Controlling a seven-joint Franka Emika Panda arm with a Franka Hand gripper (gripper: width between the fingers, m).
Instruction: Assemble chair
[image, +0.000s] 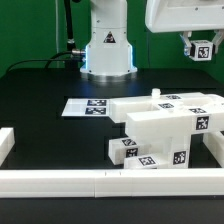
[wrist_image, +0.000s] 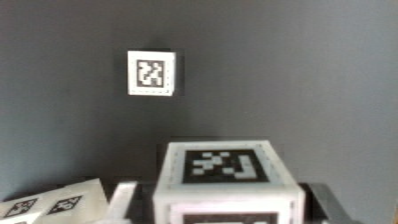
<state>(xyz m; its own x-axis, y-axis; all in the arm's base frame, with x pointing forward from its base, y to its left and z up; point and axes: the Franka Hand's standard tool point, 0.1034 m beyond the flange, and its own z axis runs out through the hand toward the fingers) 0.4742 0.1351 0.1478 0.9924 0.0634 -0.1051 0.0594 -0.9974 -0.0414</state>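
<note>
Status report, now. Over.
Claw shut on tagged leg, held high off table. Other chair parts grouped beside marker board. Nothing seen blocking.

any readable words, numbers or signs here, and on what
No readable words or numbers.
White blocky chair parts: square tag patterns only.
White square leg in the gripper: tag pattern.
Flat white marker board: tag patterns.
White robot base: dark triangle sign, too blurred.

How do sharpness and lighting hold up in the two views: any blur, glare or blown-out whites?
Exterior view: fairly sharp, evenly lit; the white chair parts nearly blow out against the black table, and a blue glow rims the arm's base. Wrist view: soft and dim throughout; the tagged white block is still fairly clear, its tag pattern distinct.
</note>
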